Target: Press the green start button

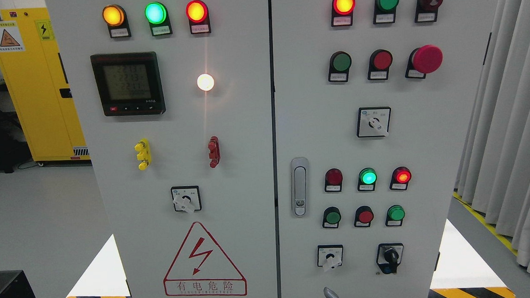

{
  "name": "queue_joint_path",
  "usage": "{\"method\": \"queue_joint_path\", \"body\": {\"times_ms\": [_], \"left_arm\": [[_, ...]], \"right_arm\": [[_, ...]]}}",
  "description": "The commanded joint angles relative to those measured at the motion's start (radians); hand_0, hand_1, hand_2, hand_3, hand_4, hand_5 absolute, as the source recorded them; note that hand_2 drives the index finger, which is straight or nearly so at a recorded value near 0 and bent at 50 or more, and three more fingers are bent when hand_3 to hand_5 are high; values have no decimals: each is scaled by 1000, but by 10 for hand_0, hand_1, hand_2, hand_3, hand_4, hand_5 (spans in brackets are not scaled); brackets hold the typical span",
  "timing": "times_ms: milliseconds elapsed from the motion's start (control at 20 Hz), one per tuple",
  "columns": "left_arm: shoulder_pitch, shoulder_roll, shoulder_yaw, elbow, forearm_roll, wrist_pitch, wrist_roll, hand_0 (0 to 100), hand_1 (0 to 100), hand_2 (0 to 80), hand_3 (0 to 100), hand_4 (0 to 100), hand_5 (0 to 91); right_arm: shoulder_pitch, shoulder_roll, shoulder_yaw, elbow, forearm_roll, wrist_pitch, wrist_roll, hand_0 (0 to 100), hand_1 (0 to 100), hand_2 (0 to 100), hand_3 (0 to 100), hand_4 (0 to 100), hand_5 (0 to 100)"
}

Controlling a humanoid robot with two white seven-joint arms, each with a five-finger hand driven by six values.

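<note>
Grey cabinet door (423, 130); green start button (341, 62) upper right, untouched

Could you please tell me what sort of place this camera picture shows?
Probably an industrial electrical or training room: a grey control cabinet with indicator lamps and push buttons, an electric-danger sign, and a yellow safety cabinet behind.

A meter (128, 84) sits on the left door (180, 125), pushbuttons (365, 216) on the right door (378, 118).

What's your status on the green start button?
Only one gripper tip in view. Green push buttons on right door panel untouched; labels unreadable, start button unconfirmed. Nothing blocking panel.
</note>
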Motion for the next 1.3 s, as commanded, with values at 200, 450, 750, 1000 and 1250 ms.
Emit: {"method": "queue_joint_path", "body": {"times_ms": [200,450,750,1000,1250], "left_arm": [[1,0,1,0,0,0,-1,120,556,0,0,0,0],[1,0,1,0,0,0,-1,120,556,0,0,0,0],[1,0,1,0,-1,0,-1,120,556,0,0,0,0],[1,0,1,0,0,0,-1,120,556,0,0,0,0],[1,0,1,0,0,0,-1,120,556,0,0,0,0]], "right_arm": [[0,-27,3,-16,0,-1,2,552,658,0,2,7,0],[0,-38,3,-22,17,0,2,550,659,0,3,7,0],[0,-25,-80,-70,452,2,-10,494,742,0,53,67,29],[-10,-21,-135,-122,699,2,-12,533,795,0,260,292,248],[-69,4,-206,-127,821,11,-12,546,845,0,531,655,683]]}}
